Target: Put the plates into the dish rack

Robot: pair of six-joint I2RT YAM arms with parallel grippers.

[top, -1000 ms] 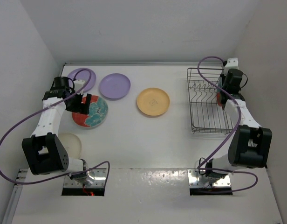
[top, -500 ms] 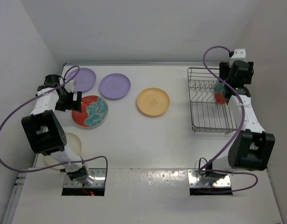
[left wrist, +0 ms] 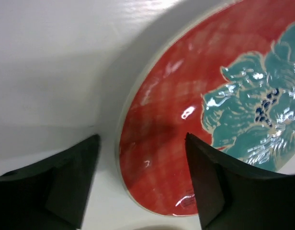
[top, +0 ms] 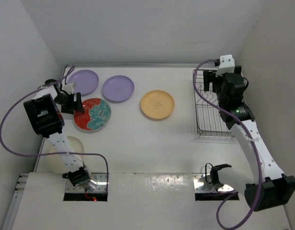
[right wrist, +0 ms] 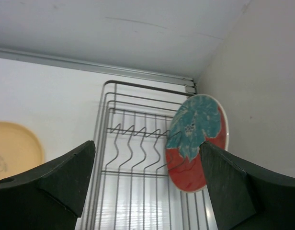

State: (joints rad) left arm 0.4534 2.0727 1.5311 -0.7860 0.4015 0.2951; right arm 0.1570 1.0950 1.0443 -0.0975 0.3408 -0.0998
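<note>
A red plate with a teal flower lies flat at the table's left. My left gripper is open at its left edge. In the left wrist view this plate's rim lies between the jaws of the left gripper, one finger over the plate and one over the table. Two lilac plates and a yellow-orange plate lie flat further back. The dish rack stands at the right. A second red plate stands upright in the rack. My right gripper hangs open above the rack, holding nothing.
A cream dish lies near the left arm's base, partly hidden by the arm. White walls close in the table on the left, back and right, and the rack sits close to the right wall.
My right gripper opened, left the red plate standing in the rack and drew back above it. My left gripper shifted to the left rim of the red plate on the table.
</note>
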